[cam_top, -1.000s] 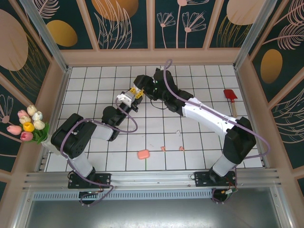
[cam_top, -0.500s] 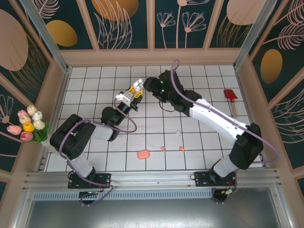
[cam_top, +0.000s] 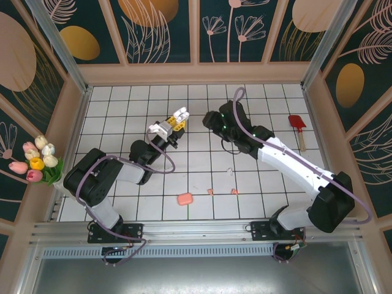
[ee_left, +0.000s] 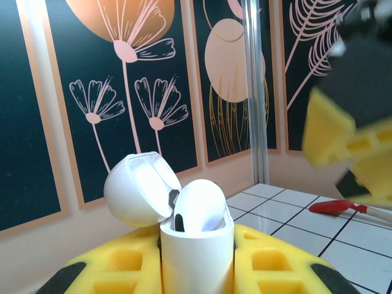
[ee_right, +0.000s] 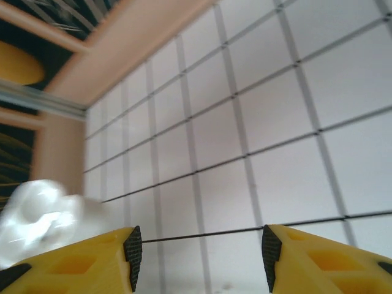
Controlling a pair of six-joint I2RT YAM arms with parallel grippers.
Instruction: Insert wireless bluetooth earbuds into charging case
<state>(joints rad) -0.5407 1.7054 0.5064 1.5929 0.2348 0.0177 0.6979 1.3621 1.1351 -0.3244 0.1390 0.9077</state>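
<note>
Since the white case (ee_left: 196, 245) is lid-open in the left gripper (ee_left: 196, 266) with one white bud (ee_left: 199, 207) standing in it, I'd call this roughly a quarter done. The bud pokes above the rim, so I can't tell if it's fully seated.

Left to do, big to small:
- pink case (cam_top: 184, 199) lies shut on the tiles near the front edge, untouched
- two pink buds (cam_top: 210, 192) lie loose just right of it, a little apart from each other
- what looks like the second white bud (cam_top: 230, 171) lies on the tiles a bit further in, between the arms. It's too small to be sure.

Pose:
- Right arm stretches diagonally from its base toward mid-table, with its wrist just right of the white case but not touching it. The right gripper (ee_right: 199, 245) is roughly half open with only bare tile between the fingers. A blurred white blob at the left edge of its wrist view is probably the white case.
- Left arm is folded low, forearm reaching to mid-table, wrist tipped up. Its jaws are clamped on the white case body, holding it upright and off the table with the lid hinged back.

My read is that the right arm goes for the loose white bud next.
</note>
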